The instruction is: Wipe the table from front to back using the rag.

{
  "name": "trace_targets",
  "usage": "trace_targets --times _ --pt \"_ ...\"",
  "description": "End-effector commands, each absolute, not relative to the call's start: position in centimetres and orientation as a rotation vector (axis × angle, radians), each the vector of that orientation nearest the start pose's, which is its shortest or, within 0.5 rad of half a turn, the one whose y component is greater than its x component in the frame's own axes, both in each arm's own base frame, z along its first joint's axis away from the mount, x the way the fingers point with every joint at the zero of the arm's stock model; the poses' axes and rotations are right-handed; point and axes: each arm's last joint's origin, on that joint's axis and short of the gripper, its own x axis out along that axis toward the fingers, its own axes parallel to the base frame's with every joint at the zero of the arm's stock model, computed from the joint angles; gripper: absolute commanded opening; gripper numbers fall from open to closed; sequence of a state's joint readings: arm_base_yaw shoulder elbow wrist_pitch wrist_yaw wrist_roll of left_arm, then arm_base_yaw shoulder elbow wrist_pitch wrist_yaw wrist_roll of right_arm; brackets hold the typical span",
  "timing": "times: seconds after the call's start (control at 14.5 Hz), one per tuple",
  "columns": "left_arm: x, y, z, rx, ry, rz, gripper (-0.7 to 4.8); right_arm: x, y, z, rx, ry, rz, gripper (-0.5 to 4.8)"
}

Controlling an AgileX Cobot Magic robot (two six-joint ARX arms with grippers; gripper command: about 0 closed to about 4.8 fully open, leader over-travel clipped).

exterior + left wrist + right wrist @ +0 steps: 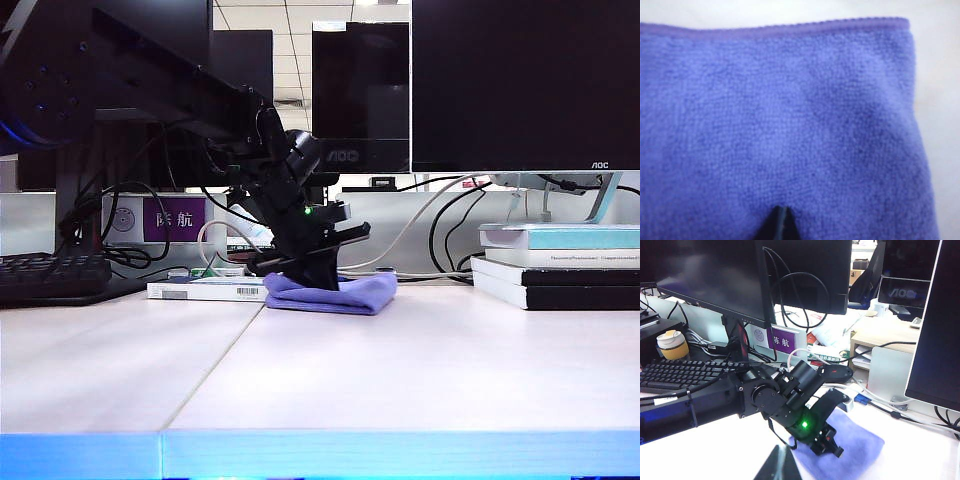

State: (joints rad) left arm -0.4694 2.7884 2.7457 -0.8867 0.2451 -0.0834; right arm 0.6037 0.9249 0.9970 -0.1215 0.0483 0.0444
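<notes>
Far back on table, left gripper clenched, pressing onto rag, right gripper clenched, aloft.

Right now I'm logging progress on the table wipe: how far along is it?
Looks near the end of a stroke: the rag lies at the back of the table, by the white box. In hand: the left hand, shut, presses down on the rag. The right hand hangs apart above the table. Left: whether more strokes remain, I cannot tell.

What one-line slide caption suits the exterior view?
Left gripper, shut, presses the lavender rag at the table's far side, beside a white barcoded box.
</notes>
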Motion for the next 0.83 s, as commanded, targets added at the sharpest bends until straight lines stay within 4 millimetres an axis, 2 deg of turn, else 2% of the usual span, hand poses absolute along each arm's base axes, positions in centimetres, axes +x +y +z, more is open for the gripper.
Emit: trace_targets --times 0.07,0.21,0.55,0.83 --pt "50.0 -27.2 16.2 -0.007 1.026 -0.689 -0.06 16.3 11.1 39.2 0.039 0.024 0.562 -0.05" --pt "49.9 -27.7 16.4 -0.036 1.025 -0.729 -0.06 16.3 11.1 39.2 0.039 0.024 0.562 -0.05" --pt "48.7 -29.2 16.1 -0.013 1.064 -0.694 -0.05 16.3 11.1 39.2 0.008 0.014 0.561 -0.05" --pt "47.0 -31.6 15.9 0.06 1.076 -0.668 -0.05 16.3 11.0 39.2 -0.009 0.009 0.558 -0.05"
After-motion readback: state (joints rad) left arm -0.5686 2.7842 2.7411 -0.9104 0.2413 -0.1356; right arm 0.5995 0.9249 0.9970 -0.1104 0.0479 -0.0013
